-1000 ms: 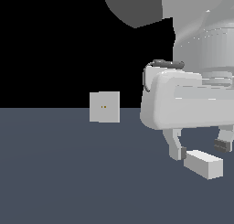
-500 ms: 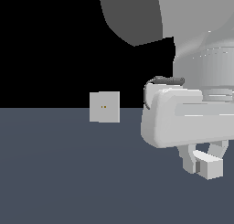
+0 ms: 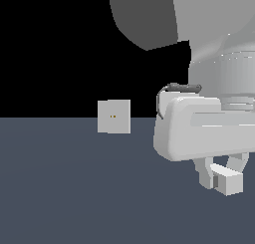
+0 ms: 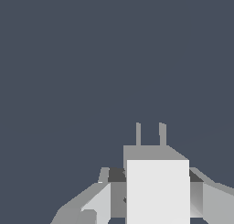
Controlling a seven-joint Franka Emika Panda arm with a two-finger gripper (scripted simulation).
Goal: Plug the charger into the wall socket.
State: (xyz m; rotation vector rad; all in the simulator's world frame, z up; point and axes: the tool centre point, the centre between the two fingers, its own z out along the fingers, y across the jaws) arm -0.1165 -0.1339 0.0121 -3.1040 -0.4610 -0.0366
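Observation:
The charger [image 3: 227, 181] is a small off-white block low at the exterior view's right, held between my fingers still on the dark floor. My gripper [image 3: 222, 174] is shut on it, one finger on each side. In the wrist view the charger [image 4: 157, 186] fills the space between the two fingers [image 4: 106, 195], and its two thin prongs [image 4: 138, 134] point away from the camera. The wall socket [image 3: 114, 116] is a light grey square plate with two tiny orange dots. It stands upright farther back, well to the exterior view's left of the gripper. It does not show in the wrist view.
The dark grey-blue floor [image 3: 74, 188] spreads across the scene, with a black background above it. My arm's large white wrist body [image 3: 204, 128] fills the upper right of the exterior view.
One second ago the gripper stood open over the charger lying lengthwise on the floor. The fingers have since closed on it.

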